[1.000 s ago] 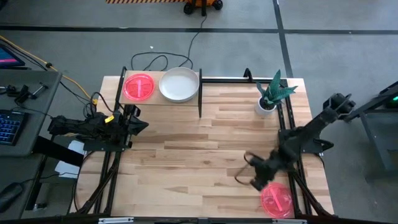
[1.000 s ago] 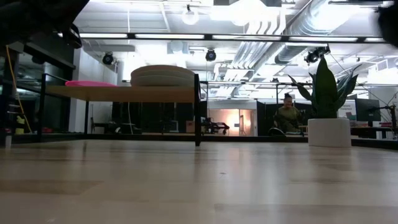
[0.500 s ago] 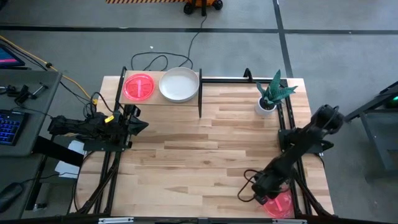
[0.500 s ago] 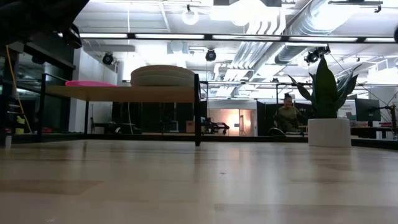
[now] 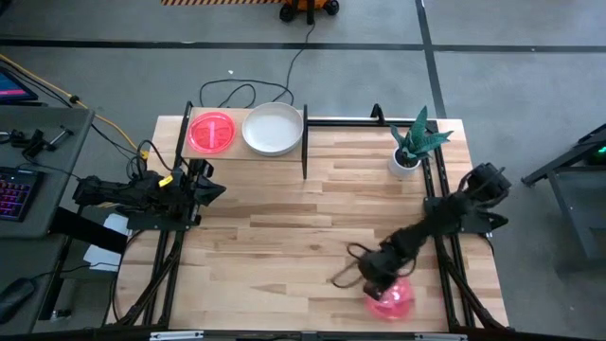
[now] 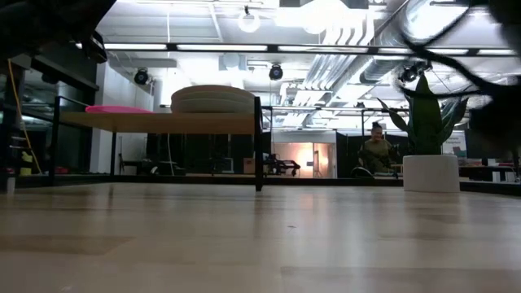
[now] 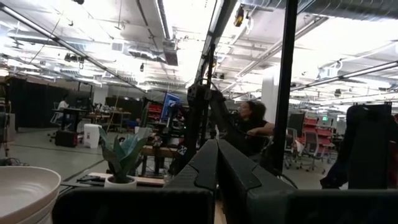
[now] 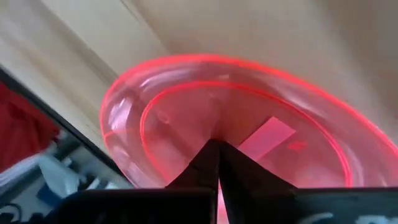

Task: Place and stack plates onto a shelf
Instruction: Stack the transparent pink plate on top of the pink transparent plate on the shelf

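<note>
One pink plate (image 5: 390, 300) partly hidden under the clamped right tool (image 5: 377, 280)

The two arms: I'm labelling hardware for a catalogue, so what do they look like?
Both arms are dark, jointed and slim. The left arm carries a yellow marking and a yellow cable near its base. The right arm trails a looping black cable. Each wrist view shows two dark, tapering fingers.
</note>
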`<action>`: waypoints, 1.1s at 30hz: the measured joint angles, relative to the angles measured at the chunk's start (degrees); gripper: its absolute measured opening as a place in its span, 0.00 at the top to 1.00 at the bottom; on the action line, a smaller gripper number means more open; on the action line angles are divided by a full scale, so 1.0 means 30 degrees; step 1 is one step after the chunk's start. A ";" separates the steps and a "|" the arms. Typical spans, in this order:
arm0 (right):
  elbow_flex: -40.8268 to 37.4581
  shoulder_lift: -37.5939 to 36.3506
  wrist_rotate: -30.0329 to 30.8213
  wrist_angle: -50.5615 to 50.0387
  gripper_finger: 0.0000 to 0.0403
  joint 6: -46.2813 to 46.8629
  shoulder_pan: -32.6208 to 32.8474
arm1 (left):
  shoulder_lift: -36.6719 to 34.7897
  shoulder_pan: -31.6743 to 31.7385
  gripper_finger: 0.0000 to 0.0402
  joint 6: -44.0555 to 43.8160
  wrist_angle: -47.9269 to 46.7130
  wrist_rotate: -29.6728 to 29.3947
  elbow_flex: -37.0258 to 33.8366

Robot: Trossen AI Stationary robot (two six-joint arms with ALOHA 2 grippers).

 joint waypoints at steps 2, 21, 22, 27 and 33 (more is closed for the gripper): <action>0.0000 0.0005 0.1741 0.1214 1.00 -0.1916 -0.0980 | 0.0000 0.0000 1.00 -0.0040 -0.0017 0.0000 0.0000; -0.0168 0.0226 0.7522 0.8562 1.00 -1.0327 -0.5841 | 0.0000 0.0000 1.00 -0.0525 -0.0220 -0.0022 0.0000; -0.0168 0.0225 0.7389 0.8631 1.00 -1.0327 -0.5840 | 0.0000 0.0000 1.00 -0.0520 -0.0220 -0.0022 0.0000; -0.0146 0.0201 0.6505 0.9018 1.00 -1.0338 -0.5588 | 0.0000 0.0000 1.00 -0.0510 -0.0220 -0.0025 0.0000; -0.0131 0.0175 0.6436 0.9179 1.00 -1.0334 -0.5069 | 0.0000 0.0000 1.00 -0.0506 -0.0220 -0.0022 0.0000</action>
